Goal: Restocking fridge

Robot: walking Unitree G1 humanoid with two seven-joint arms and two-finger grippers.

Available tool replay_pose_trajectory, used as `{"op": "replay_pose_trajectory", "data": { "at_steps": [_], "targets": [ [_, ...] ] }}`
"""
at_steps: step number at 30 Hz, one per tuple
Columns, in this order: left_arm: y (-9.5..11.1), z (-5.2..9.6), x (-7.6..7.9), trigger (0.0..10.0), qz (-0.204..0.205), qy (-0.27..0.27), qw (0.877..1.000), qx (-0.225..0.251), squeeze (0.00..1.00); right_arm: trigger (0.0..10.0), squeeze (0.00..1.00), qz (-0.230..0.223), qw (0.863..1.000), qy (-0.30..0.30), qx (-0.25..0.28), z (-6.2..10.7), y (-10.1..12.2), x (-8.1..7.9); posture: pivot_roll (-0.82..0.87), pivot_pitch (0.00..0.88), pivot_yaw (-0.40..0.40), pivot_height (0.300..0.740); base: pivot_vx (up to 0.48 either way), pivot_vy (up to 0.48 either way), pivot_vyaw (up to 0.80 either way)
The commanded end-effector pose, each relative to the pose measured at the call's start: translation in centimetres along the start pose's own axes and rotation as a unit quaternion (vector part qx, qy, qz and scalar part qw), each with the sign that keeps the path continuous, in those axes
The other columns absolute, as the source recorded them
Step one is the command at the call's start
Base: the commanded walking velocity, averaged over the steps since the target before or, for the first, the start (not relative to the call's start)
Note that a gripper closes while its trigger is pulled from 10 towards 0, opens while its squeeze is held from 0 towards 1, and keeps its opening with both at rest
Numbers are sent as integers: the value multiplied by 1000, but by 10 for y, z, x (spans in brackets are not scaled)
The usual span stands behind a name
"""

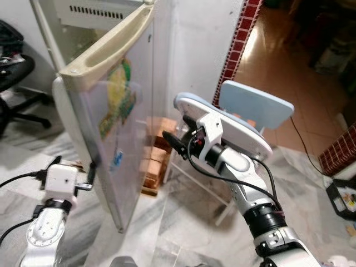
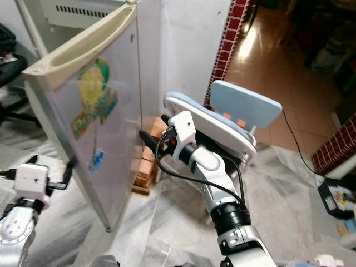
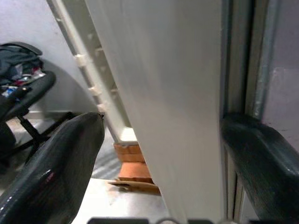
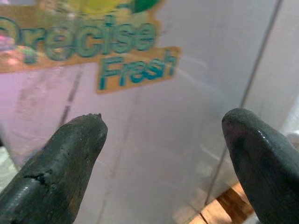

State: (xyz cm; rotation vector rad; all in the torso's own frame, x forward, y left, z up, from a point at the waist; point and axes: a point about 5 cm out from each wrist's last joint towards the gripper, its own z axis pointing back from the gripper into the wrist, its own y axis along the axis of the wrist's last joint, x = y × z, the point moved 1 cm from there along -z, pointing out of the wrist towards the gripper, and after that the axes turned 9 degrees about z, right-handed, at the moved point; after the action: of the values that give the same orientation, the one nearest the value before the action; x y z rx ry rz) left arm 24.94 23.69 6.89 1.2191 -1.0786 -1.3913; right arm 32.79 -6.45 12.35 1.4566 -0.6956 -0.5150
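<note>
The fridge door (image 1: 105, 133) stands half open at about 10 o'clock from the robot. The left gripper (image 1: 92, 172) has its fingers wide, one on each side of the door's edge, not closed on it. The right gripper (image 1: 177, 133) is also wide and empty, pointing at the door's outer face near the sticker (image 4: 100, 42). No food is in view, so I judge the restocking has hardly begun.
</note>
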Motion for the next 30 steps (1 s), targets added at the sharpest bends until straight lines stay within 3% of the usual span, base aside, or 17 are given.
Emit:
{"op": "replay_pose_trajectory", "data": {
  "at_steps": [1, 4, 5, 9, 12, 13, 15, 19, 25, 30],
  "targets": [
    [-1, -8, -9, 10000, -6, 15, 1000, -16, 0, 10000, 0, 8, 1000, -10, -2, 2, 0, 6, 116, 0, -76, 740, 0, 0, 0],
    [-2, -6, -40, 10000, -16, 95, 995, -19, 0, 10000, 0, 10, 1000, -12, -2, 3, -1, 7, 115, 0, -77, 740, 0, 0, 0],
    [-2, -2, -57, 10000, -26, 137, 990, -16, 0, 10000, 0, 11, 1000, -13, -3, 4, -2, 8, 115, 0, -77, 740, 0, 0, 0],
    [-6, 17, -93, 10000, -47, 222, 974, -22, 0, 10000, 0, 13, 1000, -13, -6, 5, -4, 8, 117, 0, -80, 740, 0, 0, 0],
    [-9, 32, -110, 10000, -55, 268, 962, -27, 0, 10000, 0, 15, 1000, -11, -9, 6, -6, 8, 126, 0, -84, 740, 0, 0, 0],
    [-11, 44, -119, 10000, -52, 295, 954, -24, 0, 10000, 0, 18, 1000, -9, -10, 6, -6, 7, 129, 0, -83, 740, 0, 0, 0],
    [-11, 48, -120, 10000, -51, 302, 952, -21, 0, 10000, 0, 18, 1000, -9, -10, 6, -6, 7, 130, 0, -84, 740, 0, 0, 0],
    [-4, 55, -97, 10000, -44, 282, 958, 11, 0, 10000, 0, 19, 999, -31, -11, 8, -8, 12, 135, 0, -83, 740, 0, 0, 0],
    [15, 46, -38, 10000, -4, 206, 977, 51, 0, 10000, 0, -2, 987, -155, -48, 27, -22, 31, 140, 22, -78, 740, 0, 0, 0],
    [31, 40, -8, 10000, 13, 157, 985, 71, 0, 10000, 0, 11, 977, -207, -60, 44, -30, 36, 130, 25, -67, 740, 0, 0, 0]
  ]
}}
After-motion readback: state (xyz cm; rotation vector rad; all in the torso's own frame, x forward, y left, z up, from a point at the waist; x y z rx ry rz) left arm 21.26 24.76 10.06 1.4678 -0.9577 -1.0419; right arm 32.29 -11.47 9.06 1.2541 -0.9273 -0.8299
